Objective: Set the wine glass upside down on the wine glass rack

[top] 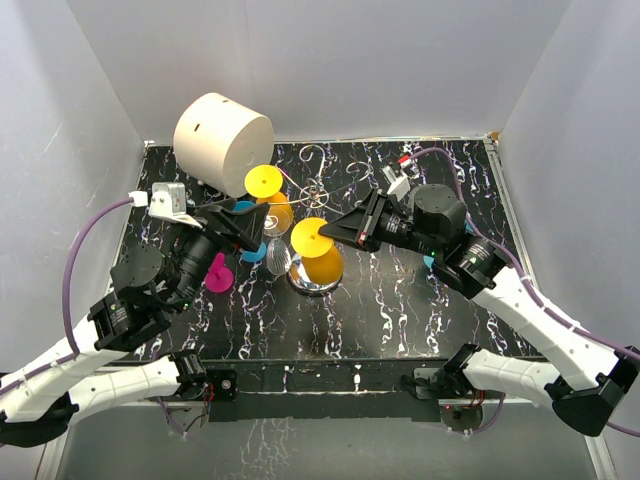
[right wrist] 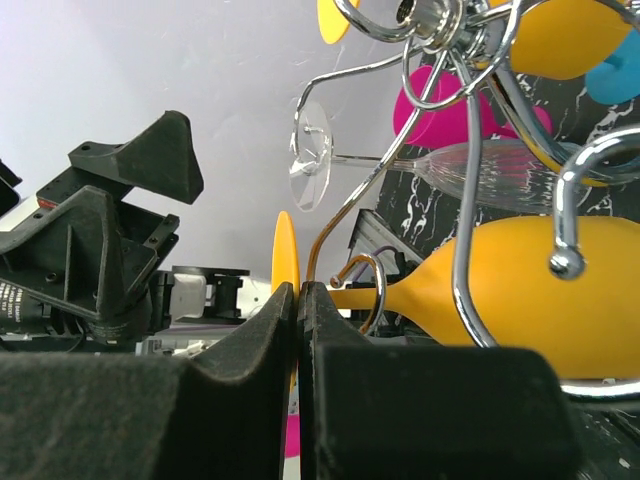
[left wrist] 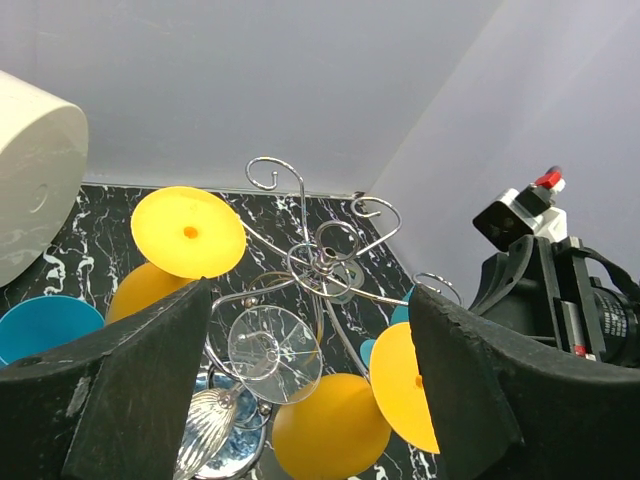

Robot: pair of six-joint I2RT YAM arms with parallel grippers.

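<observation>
The wine glass rack (top: 318,190) is a silver wire stand with curled arms on a shiny round base, at the table's middle. A yellow wine glass (top: 312,240) hangs foot up, bowl down, at its right side. My right gripper (top: 328,231) is shut on the thin yellow foot (right wrist: 285,250) of this glass, and the stem passes through a wire curl. In the right wrist view the bowl (right wrist: 520,290) lies just beyond. My left gripper (left wrist: 310,330) stands open at the rack's left, holding nothing. A clear glass (left wrist: 275,355) hangs upside down on the rack (left wrist: 322,262) beyond its fingers.
A big cream cylinder (top: 222,137) stands at the back left. A second yellow glass (top: 264,181), a pink glass (top: 217,275) and a blue glass (top: 252,252) crowd the rack's left side. White walls close in the black marbled table (top: 400,310).
</observation>
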